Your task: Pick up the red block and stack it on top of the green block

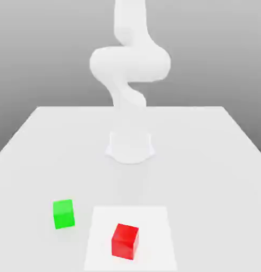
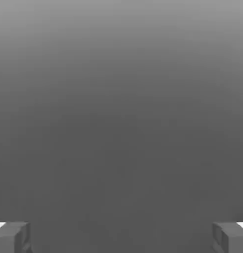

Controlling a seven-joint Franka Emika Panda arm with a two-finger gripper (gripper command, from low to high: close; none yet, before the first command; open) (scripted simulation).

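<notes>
On the worktop [image 1: 217, 138] near its front edge I see red block [image 1: 125, 240] beside green block [image 1: 64, 213], apart; tool [image 2: 121, 237] spread wide, empty.

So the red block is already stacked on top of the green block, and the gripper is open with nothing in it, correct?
Not stacked. In the exterior view the red block sits on the table, apart from the green block, which lies toward that view's left. The rest holds: the hand view shows the gripper open with nothing between its fingers.
</notes>
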